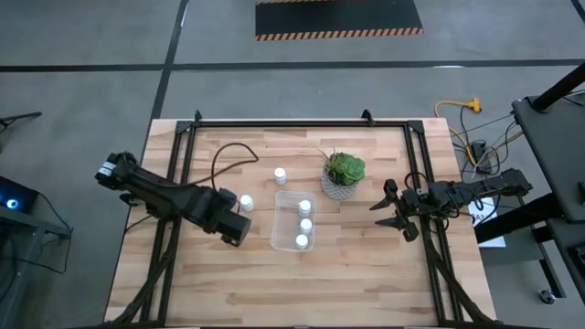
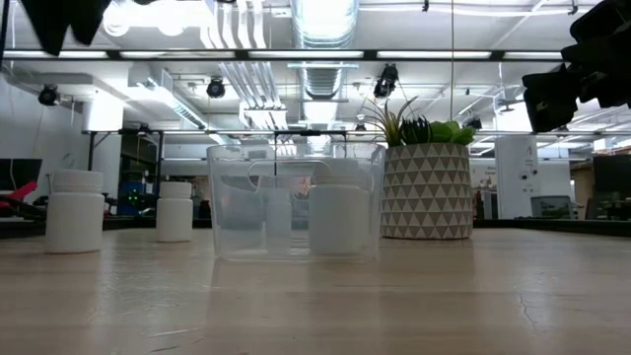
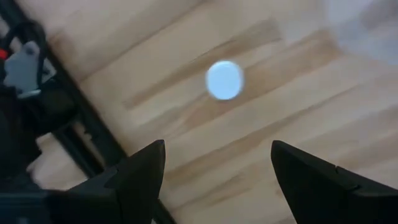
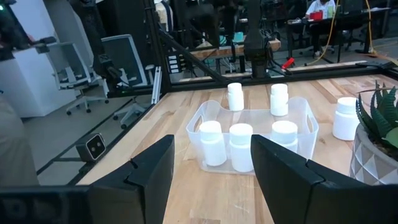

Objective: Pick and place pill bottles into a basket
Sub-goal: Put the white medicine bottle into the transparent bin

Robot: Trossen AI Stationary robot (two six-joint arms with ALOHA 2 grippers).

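So the clear plastic basket [image 1: 294, 220] sits about mid-table, just beside the grey triangle-patterned pot with the green succulent [image 1: 343, 175]. Three pill bottles are standing upright inside it in a row [image 1: 305, 207] [image 1: 305, 225] [image 1: 302, 241]; from the right wrist view you can see all three white caps through the see-through wall.

Outside the tub there are more bottles on the wooden table [image 1: 210, 283]. One stands near the far edge of the basket [image 1: 280, 175], between it and the back of the table. Another one [image 1: 246, 202] is on the left side of the basket, right next to the left gripper [image 1: 239, 222]. The left wrist view looks straight down on a white round cap [image 3: 224, 79], with the two dark fingers [image 3: 146, 171] spread wide apart and nothing between them. The gripper is up off the table, not touching that bottle.

The right gripper [image 1: 395, 210] is parked on the right side of the table, past the plant, well apart from the basket. Its fingers [image 4: 155, 168] are spread apart too, and it's holding nothing.

In the low view two bottles stand left of the tub [image 2: 75, 210] [image 2: 175, 211].
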